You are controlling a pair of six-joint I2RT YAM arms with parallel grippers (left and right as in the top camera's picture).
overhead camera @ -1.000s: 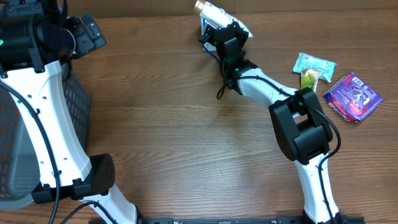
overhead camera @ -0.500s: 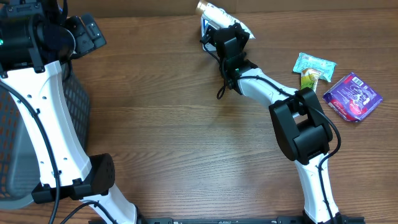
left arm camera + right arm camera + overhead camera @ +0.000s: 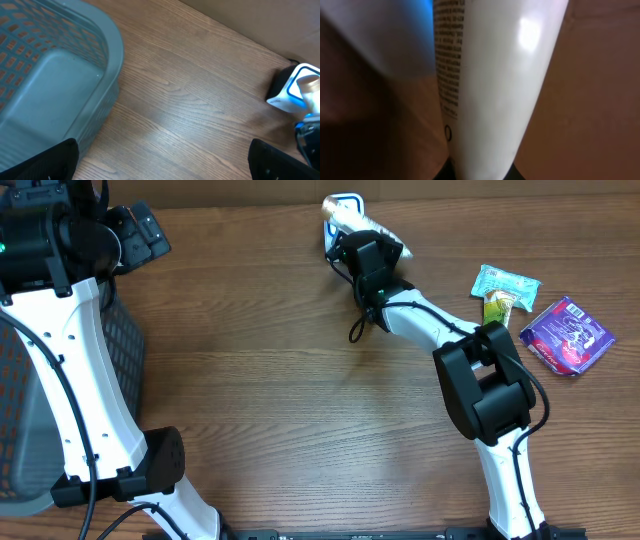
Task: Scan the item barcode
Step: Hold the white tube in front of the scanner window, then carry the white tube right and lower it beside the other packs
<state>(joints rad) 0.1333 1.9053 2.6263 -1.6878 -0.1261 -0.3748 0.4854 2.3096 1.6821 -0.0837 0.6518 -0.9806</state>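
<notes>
The right arm stretches far across the worktop. Its right tool is clamped on a white tube, which juts just ahead of it at the scanner. The left tool hangs raised with its fingers wide apart, and a basket sits below and beside it.

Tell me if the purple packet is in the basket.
No, the purple packet lies on the table at the right, far from the basket.

Wood-grain worktop. Left edge of frame: grey mesh basket. Top centre: white-and-blue scanner block. Right side: green packet, small yellow sachet touching it below, and purple packet just beside.
</notes>
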